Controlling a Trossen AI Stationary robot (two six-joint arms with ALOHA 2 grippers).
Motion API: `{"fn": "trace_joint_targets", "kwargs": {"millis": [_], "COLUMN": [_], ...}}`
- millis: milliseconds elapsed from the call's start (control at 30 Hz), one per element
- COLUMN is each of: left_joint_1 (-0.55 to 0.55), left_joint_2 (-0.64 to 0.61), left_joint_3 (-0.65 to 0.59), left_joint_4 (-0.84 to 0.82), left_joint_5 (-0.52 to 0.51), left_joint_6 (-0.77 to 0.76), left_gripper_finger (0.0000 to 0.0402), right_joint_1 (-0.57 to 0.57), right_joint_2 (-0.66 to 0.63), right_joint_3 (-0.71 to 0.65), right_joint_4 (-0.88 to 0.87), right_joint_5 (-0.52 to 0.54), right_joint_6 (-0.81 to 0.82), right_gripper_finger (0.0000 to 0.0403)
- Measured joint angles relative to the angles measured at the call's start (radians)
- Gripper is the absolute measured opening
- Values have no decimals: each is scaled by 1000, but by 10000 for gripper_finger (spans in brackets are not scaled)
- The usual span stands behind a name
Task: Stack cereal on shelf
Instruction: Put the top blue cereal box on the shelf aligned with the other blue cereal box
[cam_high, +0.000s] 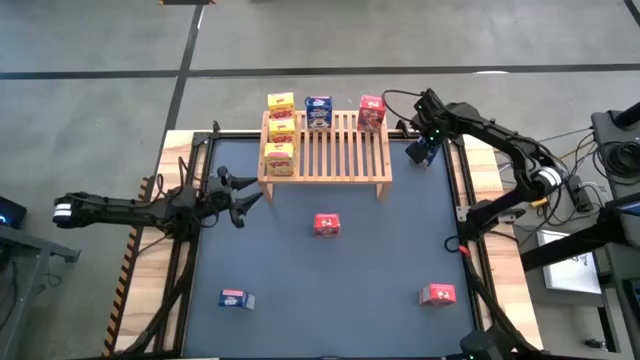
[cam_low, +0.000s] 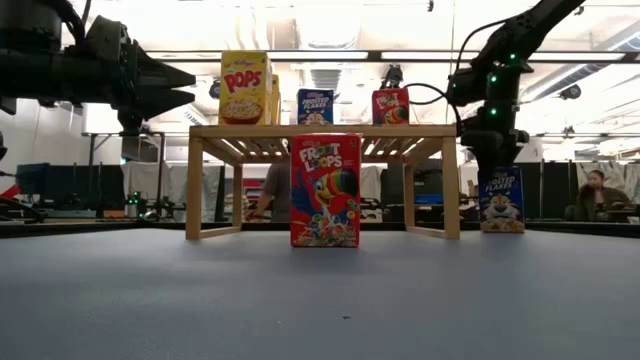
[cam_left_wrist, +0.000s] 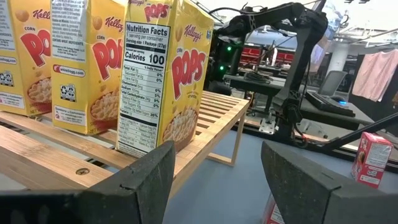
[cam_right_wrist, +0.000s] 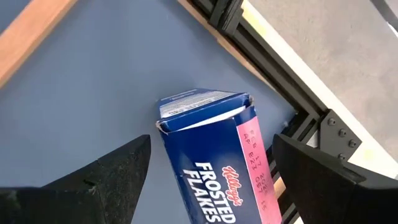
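**Blue box bracketed beside the rack; light cartons call for a gentle squeeze**

Nearest the front edge of the counter (cam_high: 300, 330), a blue box (cam_high: 236, 298) is seen standing upright on the left, and a red box (cam_high: 438, 294) on the right. Farther in, a Froot Loops box (cam_low: 325, 190) stands upright at mid-counter, in front of the shelf (cam_high: 325, 160). The left end effector (cam_high: 232, 197) is held level just off the shelf's left front corner, its fingers apart and nothing between them.

On the slats, three yellow Pops boxes (cam_high: 280, 130) are lined front to back along the left end; a blue Frosted Flakes box (cam_high: 318, 110) and a red one (cam_high: 371, 112) stand along the far edge.

Beside the shelf's far right corner, another Frosted Flakes box (cam_right_wrist: 214, 155) stands on the counter. The right end effector (cam_right_wrist: 211, 171) is poised over it, fingers spread wide to either side of the box; no contact can be made out.

The cartons are judged light, thin-walled and easily dented, with glossy printed faces that could slip. They would best be taken across the two narrow side panels, a little below the top flap, where folded edges stiffen the board. Being tall and narrow, a box is likely to tip if nudged.
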Motion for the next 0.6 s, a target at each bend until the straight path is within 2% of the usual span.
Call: {"fn": "trace_joint_targets", "kwargs": {"millis": [600], "left_joint_1": [0], "left_joint_2": [0], "left_joint_3": [0], "left_joint_4": [0], "left_joint_5": [0], "left_joint_6": [0], "left_gripper_finger": [223], "right_joint_1": [0], "right_joint_2": [-27], "right_joint_3": [0], "right_joint_4": [4], "right_joint_5": [-10], "right_joint_6": [0], "right_gripper_finger": [324]}}
